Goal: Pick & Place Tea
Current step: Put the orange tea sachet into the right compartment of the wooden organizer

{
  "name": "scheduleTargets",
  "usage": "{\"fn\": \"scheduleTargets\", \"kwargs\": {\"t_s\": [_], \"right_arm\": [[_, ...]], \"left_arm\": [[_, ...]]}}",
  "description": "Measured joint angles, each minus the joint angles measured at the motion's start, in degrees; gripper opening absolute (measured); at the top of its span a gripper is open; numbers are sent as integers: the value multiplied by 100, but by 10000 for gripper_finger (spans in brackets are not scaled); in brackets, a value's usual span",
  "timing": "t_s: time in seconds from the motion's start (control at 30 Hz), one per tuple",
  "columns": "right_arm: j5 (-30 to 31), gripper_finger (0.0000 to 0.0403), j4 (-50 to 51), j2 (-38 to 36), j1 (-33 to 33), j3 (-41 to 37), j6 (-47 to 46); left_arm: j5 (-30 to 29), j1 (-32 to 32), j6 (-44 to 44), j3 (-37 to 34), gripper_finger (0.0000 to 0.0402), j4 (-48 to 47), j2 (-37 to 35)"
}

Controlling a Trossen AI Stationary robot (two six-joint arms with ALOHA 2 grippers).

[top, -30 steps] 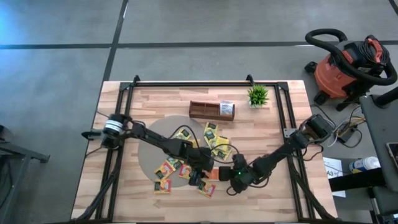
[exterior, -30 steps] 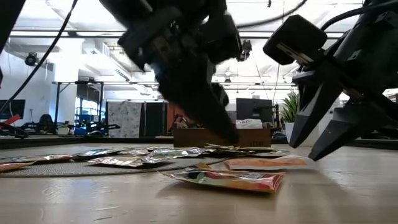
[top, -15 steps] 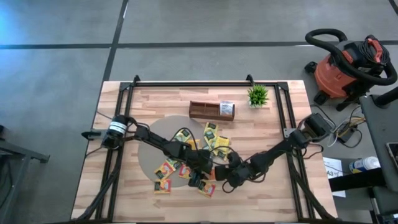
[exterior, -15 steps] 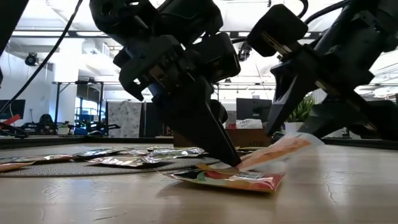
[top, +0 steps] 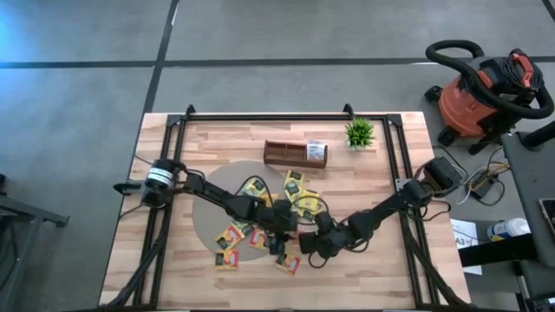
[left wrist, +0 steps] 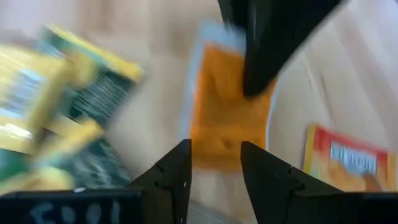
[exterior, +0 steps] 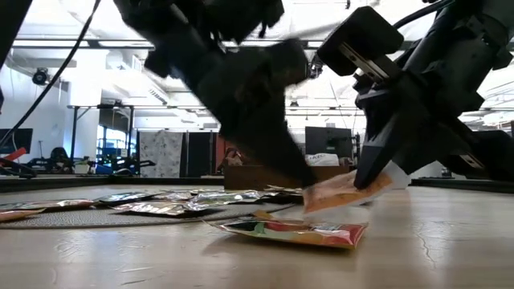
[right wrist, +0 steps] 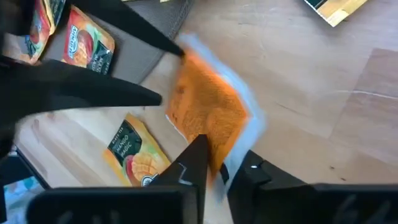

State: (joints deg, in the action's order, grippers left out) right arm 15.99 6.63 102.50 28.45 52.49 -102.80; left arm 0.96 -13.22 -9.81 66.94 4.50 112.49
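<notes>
An orange tea sachet (right wrist: 208,115) sits tilted between my two grippers, near the table's front middle. My right gripper (right wrist: 224,152) is shut on it, reaching in from the table's right (top: 310,245). My left gripper (left wrist: 214,149) stands open right at the sachet's other end, both fingers on the same side of it, coming from the left (top: 279,236). More tea sachets, yellow and green (top: 299,198), lie flat on a round grey mat (top: 217,195). An orange-red mango sachet (exterior: 293,231) lies flat on the wood in front. My right gripper pinches the orange sachet's edge (right wrist: 219,160) at one end between its two fingers, which slant down from the table's right. That end (exterior: 376,183) is raised off the wood and the sachet slopes down toward its other end (exterior: 315,201). My left gripper: one fingertip (right wrist: 179,52) reaches the sachet's far corner; I cannot tell whether it touches.
A brown wooden tray (top: 282,153) with a white sachet in its right compartment stands at the far middle, with a small green plant (top: 359,133) to its right. Black frame rails (top: 395,165) run along the table's sides. More orange-red sachets (top: 229,251) lie at the mat's near edge.
My right gripper stood open over the orange sachet, which lay flat on the wood. It has shut on the sachet's right end, and that end has tipped up off the table. My left gripper's wrist has turned a little beside it.
</notes>
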Motion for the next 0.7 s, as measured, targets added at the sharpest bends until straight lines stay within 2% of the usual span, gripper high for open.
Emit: {"fn": "scheduleTargets", "kwargs": {"t_s": [0.1, 0.2, 0.3, 0.5, 0.57, 0.7], "right_arm": [[134, 13, 1, -32, 0, 0, 0], [504, 10, 4, -145, 4, 0, -11], [1026, 9, 20, -383, -15, 0, -83], [2305, 9, 214, -1069, -148, -32, -804], [2467, 9, 258, -1265, -252, -56, -892], [2476, 9, 237, -1619, -489, -120, -954]], "left_arm": [[-438, -11, -10, 0, 133, -100, -291], [-821, -12, -11, -86, 133, -213, -613], [-1249, -31, -9, -147, 133, -375, -981], [-2189, -216, 355, -480, 133, -289, -1529], [-2688, -327, 371, -548, 133, -252, -1647], [-4085, -615, 775, -540, 133, -200, -1725]]}}
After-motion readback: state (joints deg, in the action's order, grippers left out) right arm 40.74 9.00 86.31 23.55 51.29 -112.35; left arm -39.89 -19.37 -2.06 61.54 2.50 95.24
